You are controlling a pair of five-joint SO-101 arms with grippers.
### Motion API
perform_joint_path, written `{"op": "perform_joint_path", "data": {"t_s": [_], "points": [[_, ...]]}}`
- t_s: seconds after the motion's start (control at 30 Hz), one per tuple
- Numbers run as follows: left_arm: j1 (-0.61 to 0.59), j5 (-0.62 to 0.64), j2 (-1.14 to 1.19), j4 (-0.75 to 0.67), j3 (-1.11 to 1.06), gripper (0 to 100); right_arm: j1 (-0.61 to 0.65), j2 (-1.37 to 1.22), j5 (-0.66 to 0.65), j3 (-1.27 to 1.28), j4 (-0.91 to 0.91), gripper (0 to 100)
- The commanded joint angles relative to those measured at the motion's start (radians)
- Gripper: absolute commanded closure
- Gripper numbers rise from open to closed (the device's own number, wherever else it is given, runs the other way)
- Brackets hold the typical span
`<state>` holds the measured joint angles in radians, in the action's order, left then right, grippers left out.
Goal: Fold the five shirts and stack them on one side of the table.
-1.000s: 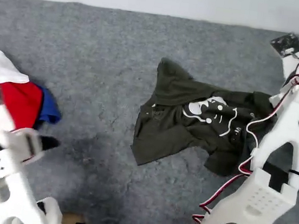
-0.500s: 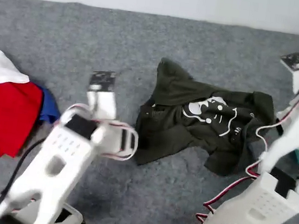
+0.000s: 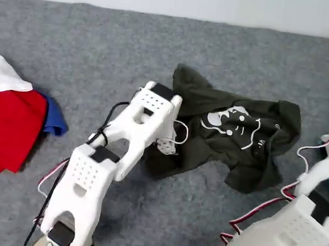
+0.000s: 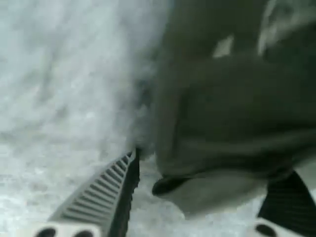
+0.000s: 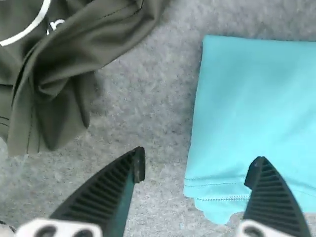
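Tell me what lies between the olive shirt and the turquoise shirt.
A strip of bare grey carpet lies between the olive shirt and the turquoise shirt, seen in the right wrist view.

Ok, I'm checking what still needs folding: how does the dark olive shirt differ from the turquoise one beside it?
The dark olive shirt lies crumpled; the turquoise shirt lies flat with straight edges. The olive one carries a white print; the turquoise one looks plain where visible. The open left gripper straddles the olive shirt's edge; the open right gripper hovers at the turquoise shirt's hem. Both rest on the grey table.
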<state>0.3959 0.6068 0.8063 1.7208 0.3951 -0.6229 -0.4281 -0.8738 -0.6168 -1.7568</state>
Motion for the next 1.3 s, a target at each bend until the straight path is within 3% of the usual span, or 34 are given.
{"op": "perform_joint_path", "data": {"t_s": [0.0,0.2,0.4,0.63,0.77,0.87,1.1,1.27], "points": [[0.006,0.041,0.127,0.037,0.162,68,-0.01,0.061,0.002,-0.006,-0.039,66.7],[-0.011,0.038,0.133,0.037,0.231,100,-0.004,0.054,0.003,0.003,-0.039,66.7],[-0.124,0.032,0.133,0.037,0.275,99,0.004,0.056,0.003,0.054,-0.038,66.7],[-0.399,0.032,0.143,0.015,0.576,99,0.002,0.056,0.003,0.091,-0.038,66.7],[-0.422,0.032,0.143,0.034,0.696,98,0.007,0.056,0.003,0.092,-0.038,66.7],[-0.405,0.032,0.143,0.035,0.699,89,0.007,0.056,0.002,0.092,-0.038,66.7],[-0.4,0.034,0.089,0.037,0.644,37,0.002,0.059,0.002,0.092,-0.038,66.7],[-0.338,0.034,-0.017,0.035,0.576,34,0.002,0.058,0.002,0.092,-0.038,66.7]]}}
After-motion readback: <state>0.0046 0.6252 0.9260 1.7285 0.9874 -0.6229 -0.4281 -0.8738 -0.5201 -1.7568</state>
